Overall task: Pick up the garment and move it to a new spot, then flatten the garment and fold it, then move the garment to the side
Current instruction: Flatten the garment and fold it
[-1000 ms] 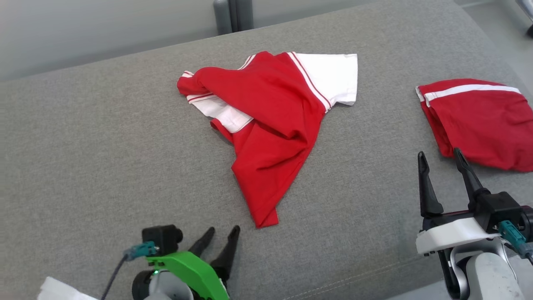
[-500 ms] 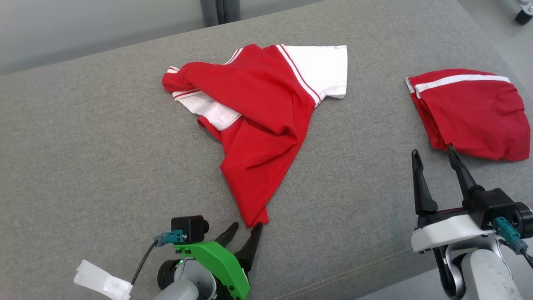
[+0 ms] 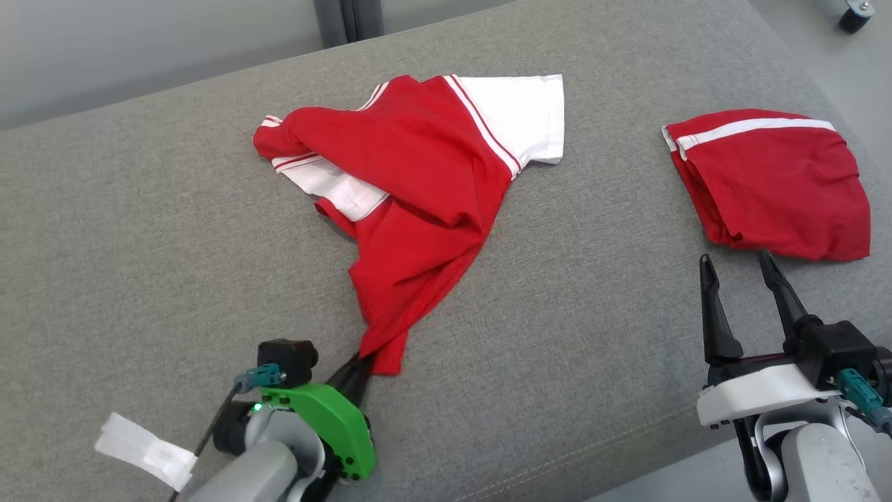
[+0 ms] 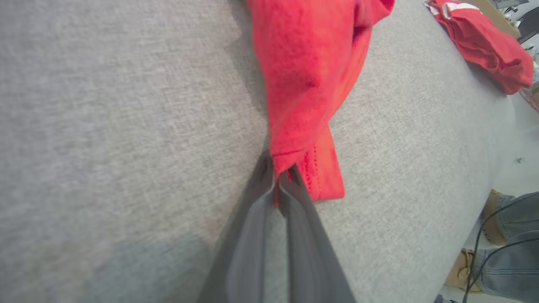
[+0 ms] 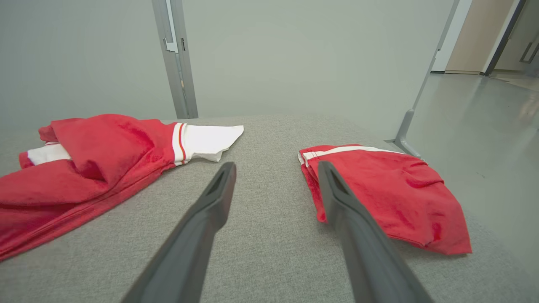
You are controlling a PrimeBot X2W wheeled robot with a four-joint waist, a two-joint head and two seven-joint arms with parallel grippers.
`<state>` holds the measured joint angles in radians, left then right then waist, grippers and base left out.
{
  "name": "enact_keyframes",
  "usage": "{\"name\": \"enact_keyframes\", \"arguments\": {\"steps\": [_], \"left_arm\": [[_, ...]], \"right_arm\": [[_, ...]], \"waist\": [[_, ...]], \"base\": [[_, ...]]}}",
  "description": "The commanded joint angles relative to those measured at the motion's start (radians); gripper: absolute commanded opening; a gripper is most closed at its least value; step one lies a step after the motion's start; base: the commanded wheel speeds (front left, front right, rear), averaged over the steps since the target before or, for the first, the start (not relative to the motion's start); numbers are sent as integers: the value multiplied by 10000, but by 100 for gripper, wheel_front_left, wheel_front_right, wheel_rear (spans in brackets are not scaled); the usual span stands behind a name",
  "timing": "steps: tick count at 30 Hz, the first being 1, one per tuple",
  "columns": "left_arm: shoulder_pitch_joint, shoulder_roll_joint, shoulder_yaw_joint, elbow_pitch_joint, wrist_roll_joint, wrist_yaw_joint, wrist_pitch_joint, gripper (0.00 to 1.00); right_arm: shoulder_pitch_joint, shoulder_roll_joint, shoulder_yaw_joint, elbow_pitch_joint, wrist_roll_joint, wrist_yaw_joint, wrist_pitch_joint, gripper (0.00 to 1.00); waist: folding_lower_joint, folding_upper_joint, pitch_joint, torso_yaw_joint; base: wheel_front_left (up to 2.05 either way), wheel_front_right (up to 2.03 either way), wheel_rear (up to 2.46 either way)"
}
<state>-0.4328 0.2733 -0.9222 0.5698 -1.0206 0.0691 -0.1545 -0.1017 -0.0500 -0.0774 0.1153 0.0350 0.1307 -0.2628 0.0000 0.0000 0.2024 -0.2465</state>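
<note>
A crumpled red garment (image 3: 418, 202) with white sleeves and stripes lies in the middle of the grey cushion. My left gripper (image 3: 361, 362) is shut on its near bottom corner, and the cloth there is pulled toward me. The left wrist view shows both fingers (image 4: 294, 227) pinched on the red hem (image 4: 294, 126). My right gripper (image 3: 739, 261) hovers open at the lower right, empty, its fingertips just short of a second red piece. In the right wrist view its fingers (image 5: 219, 193) stand wide apart, and the garment (image 5: 92, 164) lies to the left.
A folded red piece with a white stripe (image 3: 766, 181) lies at the right of the cushion (image 3: 139, 209), also in the right wrist view (image 5: 387, 189). The cushion's front seam runs near my right arm. A person's jeans and shoes (image 4: 501, 248) stand beside the cushion.
My left gripper went forward to the garment's near corner and shut on it; the corner is now drawn toward me. The camera shifted slightly. The right gripper stayed open.
</note>
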Motion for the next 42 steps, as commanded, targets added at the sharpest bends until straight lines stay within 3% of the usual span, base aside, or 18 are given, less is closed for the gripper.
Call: {"name": "enact_keyframes", "arguments": {"steps": [1,5,14,19,24,25,26,27,36,42], "left_arm": [[-248,589,-98,-81,376,177,98,0],[-572,1451,-233,-926,857,417,420,0],[-1113,4851,-949,-4713,2718,1902,2760,0],[-76,5594,-1564,-5816,2985,2713,3606,0],[845,5155,-2034,-6010,3136,3423,3476,0],[914,4989,-2057,-6037,3223,3530,3302,31],[1054,4759,-2067,-6081,3123,3569,3140,78],[1192,4553,-2050,-6117,3005,3607,2972,100],[1811,2815,-1609,-5571,2257,3362,1250,100],[2204,2584,-1049,-4464,1931,3622,342,100]], "right_arm": [[169,-15,-75,-44,51,-1,-27,100],[282,-16,-128,-57,72,-1,-27,100],[503,-18,-100,-43,75,-2,-27,100],[591,-18,-76,-63,111,-1,-27,100],[747,-18,-160,-59,15,-1,-27,100],[754,-16,-170,-68,-28,-1,-27,100],[750,-16,-183,-69,-60,-1,-27,100],[741,-18,-188,-69,-67,-1,-27,100],[678,-18,-115,23,-164,-1,-29,100],[659,-16,-192,43,-228,-1,-27,100]], "waist": [[0,0,-80,152],[0,0,-207,364],[0,0,-568,898],[0,0,-602,986],[0,0,-602,1168],[0,0,-599,1203],[0,0,-606,1242],[0,0,-610,1280],[0,0,-671,1642],[0,0,-778,1770]], "base": [[0,0,0],[0,0,0],[0,0,0],[0,0,0],[0,0,0],[0,0,0],[0,0,0],[0,0,0],[0,0,0],[0,0,0]]}}
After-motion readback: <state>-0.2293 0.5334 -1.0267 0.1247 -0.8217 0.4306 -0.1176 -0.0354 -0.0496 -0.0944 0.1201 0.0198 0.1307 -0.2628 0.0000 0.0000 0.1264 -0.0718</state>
